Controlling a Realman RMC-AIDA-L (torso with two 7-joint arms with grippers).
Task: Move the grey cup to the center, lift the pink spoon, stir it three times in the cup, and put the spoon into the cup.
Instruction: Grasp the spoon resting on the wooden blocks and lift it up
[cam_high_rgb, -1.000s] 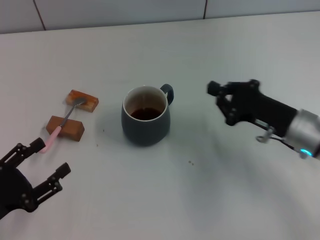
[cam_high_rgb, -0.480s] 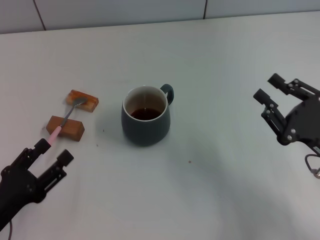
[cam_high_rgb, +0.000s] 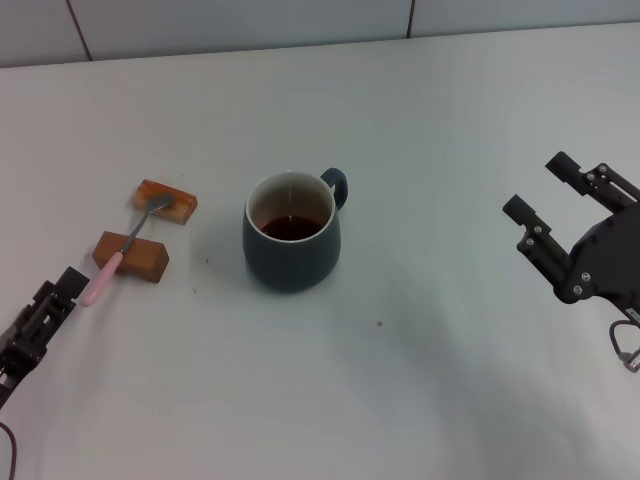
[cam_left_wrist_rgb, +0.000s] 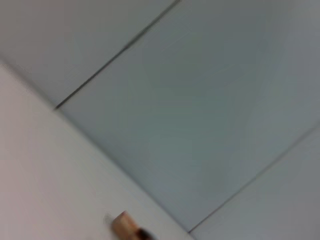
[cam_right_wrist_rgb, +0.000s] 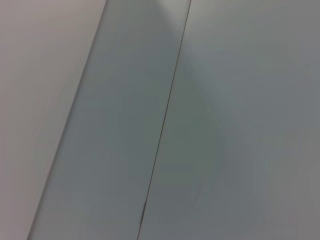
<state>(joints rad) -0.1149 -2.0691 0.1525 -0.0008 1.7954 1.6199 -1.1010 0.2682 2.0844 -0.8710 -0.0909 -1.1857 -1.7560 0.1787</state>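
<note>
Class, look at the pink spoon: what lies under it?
Two brown wooden blocks: the pink spoon has its bowl on the far block and crosses the near block. Whether they touch where it covers them cannot be seen.

Two brown wooden blocks lie on the white counter (cam_high_rgb: 420, 110); the nearer block (cam_high_rgb: 132, 257) sits just in front of the farther block (cam_high_rgb: 165, 201), both apart; a pale tiled wall (cam_high_rgb: 250, 20) rises behind the counter.
</note>
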